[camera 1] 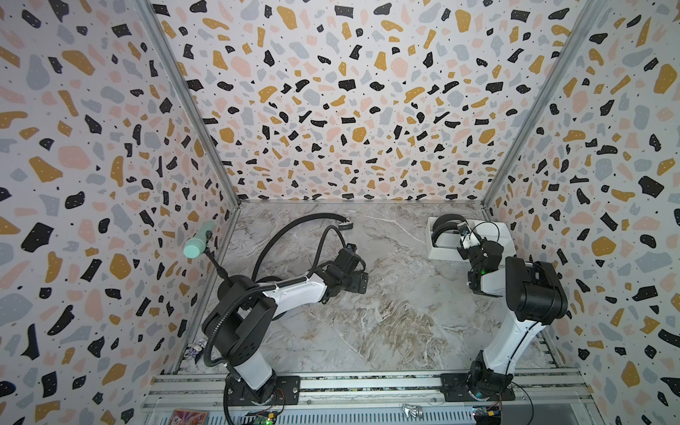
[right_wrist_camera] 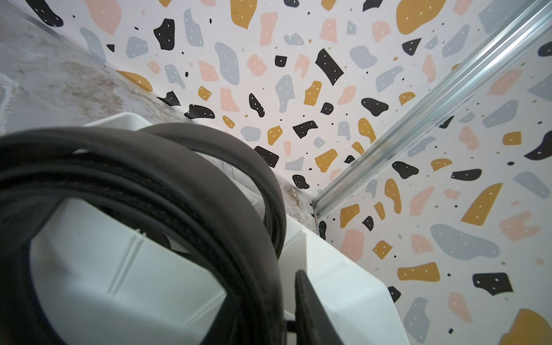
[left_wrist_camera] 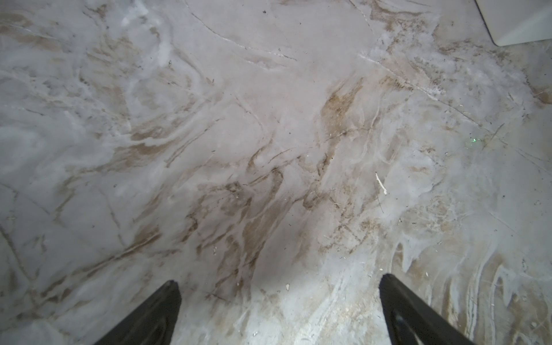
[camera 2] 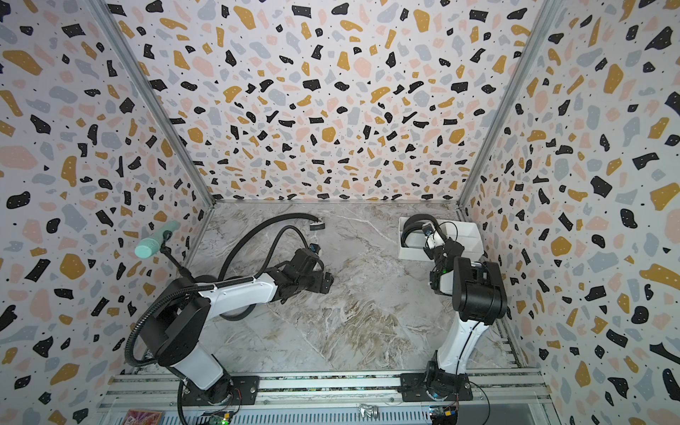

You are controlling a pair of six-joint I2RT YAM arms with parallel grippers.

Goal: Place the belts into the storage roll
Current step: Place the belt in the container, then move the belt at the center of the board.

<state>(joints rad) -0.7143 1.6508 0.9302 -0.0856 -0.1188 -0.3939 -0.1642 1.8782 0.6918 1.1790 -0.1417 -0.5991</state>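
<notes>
Right gripper (camera 1: pixel 465 237) pinched narrow on a coiled belt (camera 1: pixel 442 220) inside the white storage tray (camera 1: pixel 441 254); left gripper (left_wrist_camera: pixel 279 280) gapes wide above the marbled tabletop (left_wrist_camera: pixel 268 119).

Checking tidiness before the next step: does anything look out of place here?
Yes. One belt lies curved on the table, outside the white tray. The belts in the tray stand up in loops above its rim rather than lying flat.

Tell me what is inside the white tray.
Black belt loops fill one end of the white tray, rising above its wall. The right gripper covers the middle; whatever lies under it cannot be seen.
</notes>
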